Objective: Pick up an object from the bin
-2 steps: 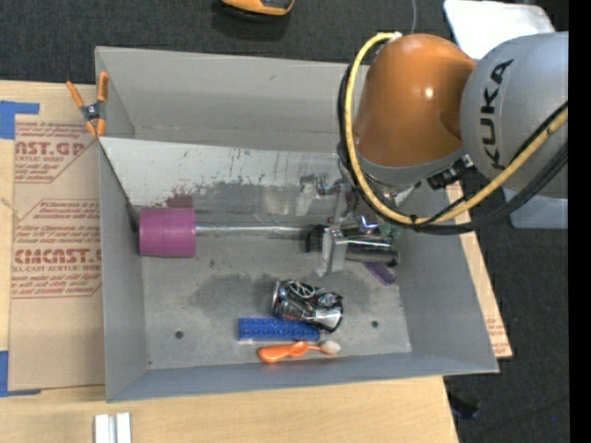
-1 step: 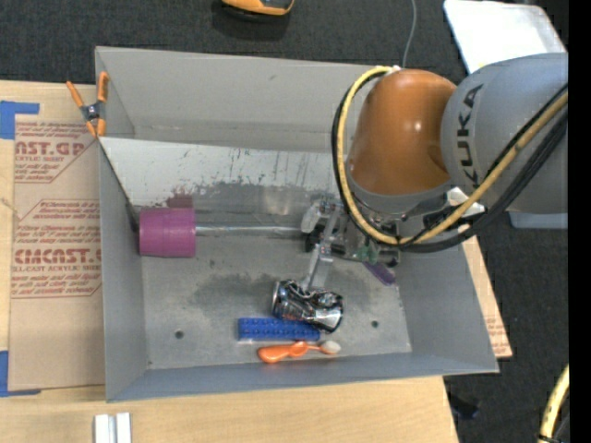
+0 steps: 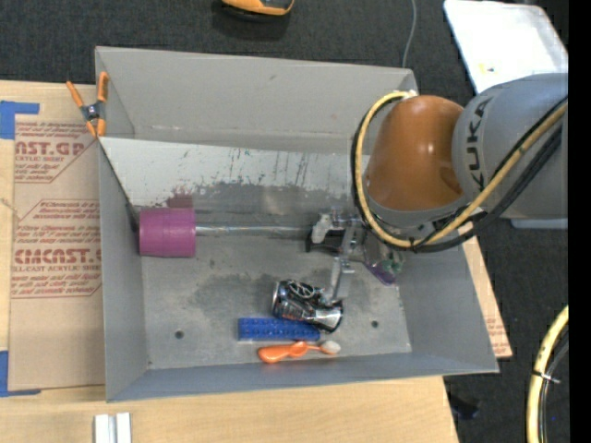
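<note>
Judging by its dented skin, the crushed metal can (image 3: 307, 304) lying directly under the pincer (image 3: 338, 282), spread or pressed together I cannot tell, looks light, slick and springy, best taken across its flattened middle.

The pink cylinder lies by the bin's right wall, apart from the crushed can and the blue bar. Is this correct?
No. In the camera view the pink cylinder lies by the bin's left wall, apart from the crushed can and the blue bar.
</note>
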You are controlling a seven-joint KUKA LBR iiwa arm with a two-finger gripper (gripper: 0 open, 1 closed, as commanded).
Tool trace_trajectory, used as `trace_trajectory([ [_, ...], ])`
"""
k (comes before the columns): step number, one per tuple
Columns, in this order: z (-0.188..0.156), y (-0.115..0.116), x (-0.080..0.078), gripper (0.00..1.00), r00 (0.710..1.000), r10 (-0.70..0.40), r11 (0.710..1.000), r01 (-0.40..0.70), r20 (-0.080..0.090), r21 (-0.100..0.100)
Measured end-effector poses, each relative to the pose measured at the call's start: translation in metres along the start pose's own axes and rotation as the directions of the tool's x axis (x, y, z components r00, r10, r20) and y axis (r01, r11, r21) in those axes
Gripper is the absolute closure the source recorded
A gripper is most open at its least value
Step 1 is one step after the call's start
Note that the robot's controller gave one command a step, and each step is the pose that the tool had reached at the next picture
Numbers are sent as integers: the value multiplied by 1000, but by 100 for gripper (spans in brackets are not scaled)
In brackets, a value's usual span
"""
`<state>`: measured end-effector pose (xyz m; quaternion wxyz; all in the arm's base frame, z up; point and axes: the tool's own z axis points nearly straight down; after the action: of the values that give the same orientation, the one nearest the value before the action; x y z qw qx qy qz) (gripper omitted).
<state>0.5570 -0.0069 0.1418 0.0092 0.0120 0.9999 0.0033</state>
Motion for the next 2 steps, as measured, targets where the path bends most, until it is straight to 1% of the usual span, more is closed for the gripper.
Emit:
trace_trajectory([
  [1, 64, 25, 39, 0, 999, 37, 999, -37, 1, -4],
  [2, 59, -8, 23, 0, 999, -52, 999, 52, 9, 1],
])
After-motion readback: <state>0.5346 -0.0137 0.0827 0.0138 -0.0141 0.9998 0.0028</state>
